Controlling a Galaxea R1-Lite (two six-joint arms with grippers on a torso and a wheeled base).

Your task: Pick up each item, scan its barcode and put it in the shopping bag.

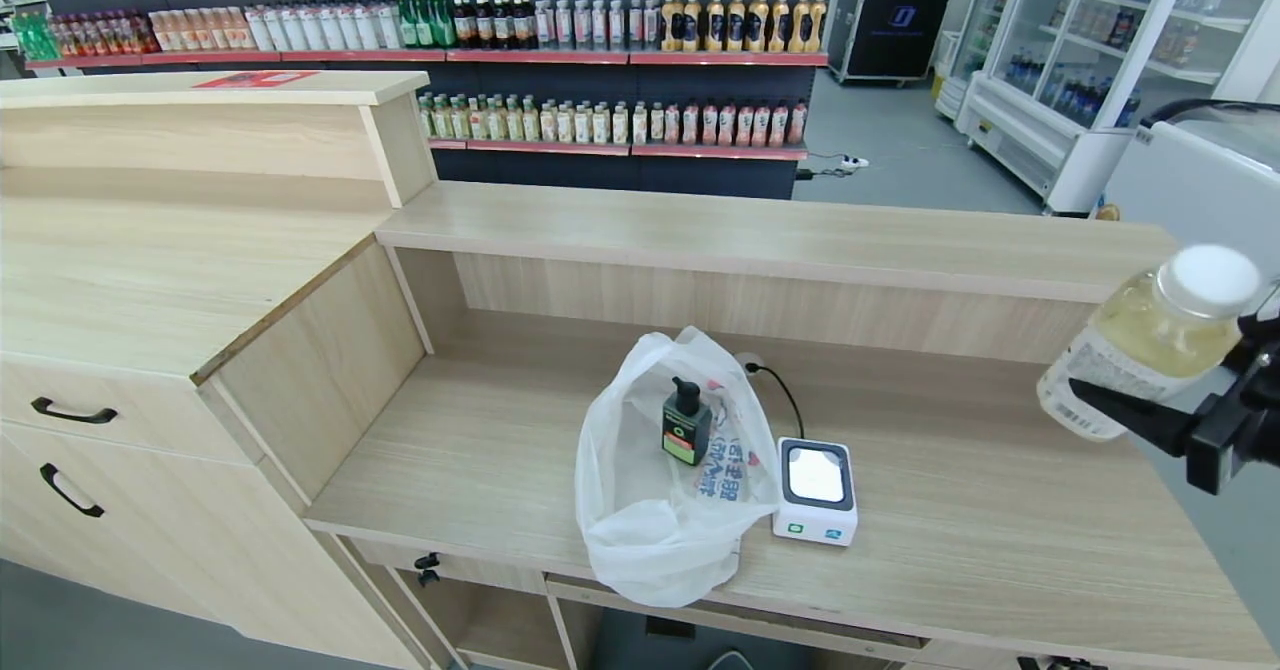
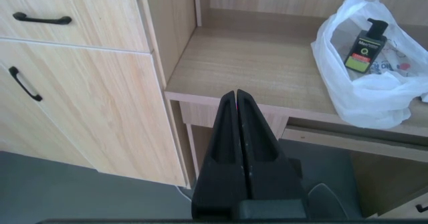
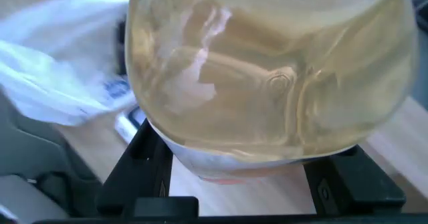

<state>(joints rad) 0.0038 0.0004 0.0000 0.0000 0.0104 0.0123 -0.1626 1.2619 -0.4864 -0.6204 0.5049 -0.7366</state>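
My right gripper (image 1: 1120,405) is shut on a bottle of pale yellow drink (image 1: 1150,340) with a white cap, held tilted in the air over the counter's right end. The same bottle (image 3: 267,77) sits between the dark fingers (image 3: 150,157) in the right wrist view. A white shopping bag (image 1: 665,475) stands open on the wooden counter (image 1: 1000,520), with a dark pump bottle (image 1: 686,423) upright inside it. Just right of the bag is the white barcode scanner (image 1: 816,488). My left gripper (image 2: 237,100) is shut and empty, raised in front of the counter's left end.
A taller cabinet with black-handled drawers (image 1: 75,415) stands to the left. A raised ledge (image 1: 760,235) runs along the counter's back. The scanner's black cable (image 1: 785,395) trails behind the bag. Shelves of drinks (image 1: 610,60) and fridges (image 1: 1080,60) are far behind.
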